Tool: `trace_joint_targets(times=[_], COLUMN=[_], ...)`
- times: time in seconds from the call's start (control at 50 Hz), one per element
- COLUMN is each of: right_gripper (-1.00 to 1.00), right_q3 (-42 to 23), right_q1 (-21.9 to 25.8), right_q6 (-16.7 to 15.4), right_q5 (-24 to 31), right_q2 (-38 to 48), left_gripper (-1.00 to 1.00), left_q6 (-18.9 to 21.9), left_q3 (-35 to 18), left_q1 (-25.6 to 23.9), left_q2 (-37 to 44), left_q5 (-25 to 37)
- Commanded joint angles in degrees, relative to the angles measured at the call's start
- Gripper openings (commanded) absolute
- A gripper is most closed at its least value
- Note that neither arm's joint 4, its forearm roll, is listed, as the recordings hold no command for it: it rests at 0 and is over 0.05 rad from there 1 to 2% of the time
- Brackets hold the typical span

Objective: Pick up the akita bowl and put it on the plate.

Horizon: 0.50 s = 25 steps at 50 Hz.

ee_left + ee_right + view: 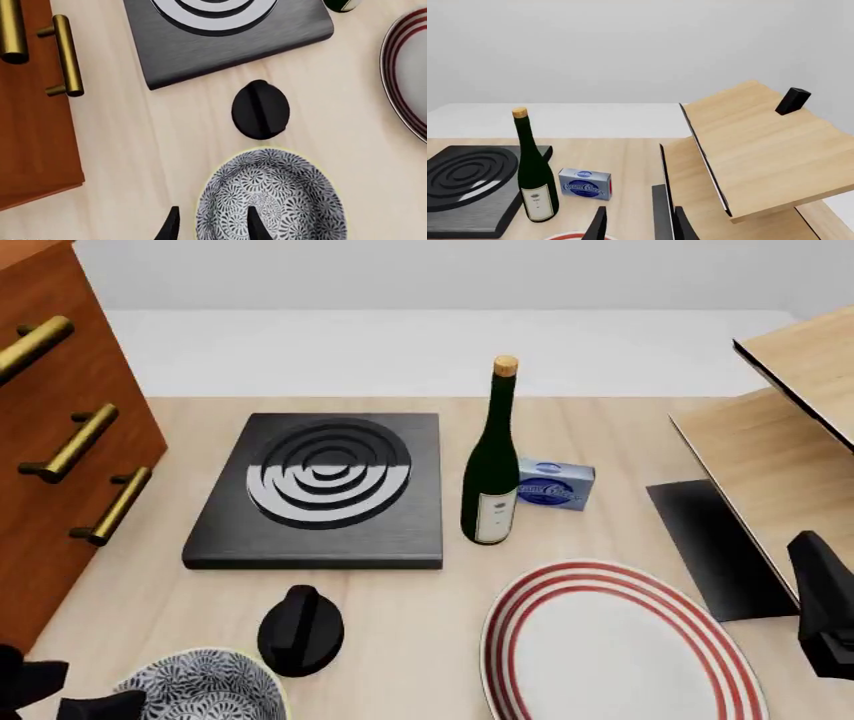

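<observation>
The akita bowl (277, 197), white with a dense dark floral pattern, sits at the table's near left edge (200, 688). My left gripper (213, 227) is open over the bowl's rim, with one finger inside the bowl and the other outside it. Whether either finger touches the rim cannot be told. The plate (607, 650), white with red rings, lies to the bowl's right, and its edge also shows in the left wrist view (403, 75). My right gripper (640, 227) is open and empty, held at the right beyond the plate, next to the wooden shelf.
A black knob-shaped object (300, 630) stands just beyond the bowl. Behind it lie the black stove (327, 490), a wine bottle (491, 460) and a small blue box (554, 483). A brown cabinet (54, 440) with brass handles borders the left, and a wooden shelf (787, 440) the right.
</observation>
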Motion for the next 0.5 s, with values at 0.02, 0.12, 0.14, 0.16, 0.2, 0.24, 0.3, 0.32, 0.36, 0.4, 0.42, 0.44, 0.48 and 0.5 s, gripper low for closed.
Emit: trace_joint_targets(times=[0.02, 0.12, 0.14, 0.16, 0.2, 0.24, 0.3, 0.32, 0.36, 0.4, 0.42, 0.44, 0.48, 0.5], right_gripper=[1.0, 1.0, 1.0, 1.0, 1.0, 1.0, 1.0, 1.0, 1.0, 1.0, 1.0, 1.0, 1.0, 1.0], right_q3=[0.0, 0.0, 0.0, 0.0, 0.0, 0.0, 0.0, 0.0, 0.0, 0.0, 0.0, 0.0, 0.0, 0.0], right_q1=[0.0, 0.0, 0.0, 0.0, 0.0, -0.01, 0.0, 0.01, -0.02, 0.01, 0.0, -0.01, -0.01, -0.01], right_q6=[0.0, 0.0, -0.01, -0.01, -0.01, 0.01, -0.02, -0.01, 0.0, 0.0, 0.0, 0.0, 0.0, 0.02], right_q5=[0.0, 0.0, 0.0, 0.0, 0.0, 0.0, 0.0, 0.0, 0.0, 0.0, 0.0, 0.0, 0.0, 0.0], right_q2=[-0.01, 0.0, 0.0, 0.0, 0.01, 0.0, -0.01, -0.01, 0.0, 0.0, 0.0, 0.0, 0.01, 0.0], left_gripper=[1.0, 1.0, 1.0, 1.0, 1.0, 1.0, 1.0, 1.0, 1.0, 1.0, 1.0, 1.0, 1.0, 1.0], left_q6=[0.47, 0.65, 0.68, 1.04, 1.35, 1.4, 1.47, 1.41, 1.58, 1.7, 1.69, 1.73, 1.87, 1.65], left_q3=[1.21, 1.78, 2.11, 2.46, 2.9, 3.32, 3.76, 3.89, 4.05, 4.09, 4.25, 4.41, 4.58, 4.7], left_q1=[0.95, 1.58, 1.52, 1.68, 1.92, 1.88, 1.74, 1.7, 1.8, 1.83, 1.81, 1.83, 1.95, 1.77], left_q2=[0.55, 0.42, 0.5, 0.68, 1.21, 1.59, 2.06, 2.17, 2.37, 2.46, 2.56, 2.58, 2.65, 2.64], left_q5=[-0.68, -0.81, -0.98, -1.23, -1.93, -2.46, -2.99, -3.12, -3.34, -3.44, -3.6, -3.71, -3.93, -4.02])
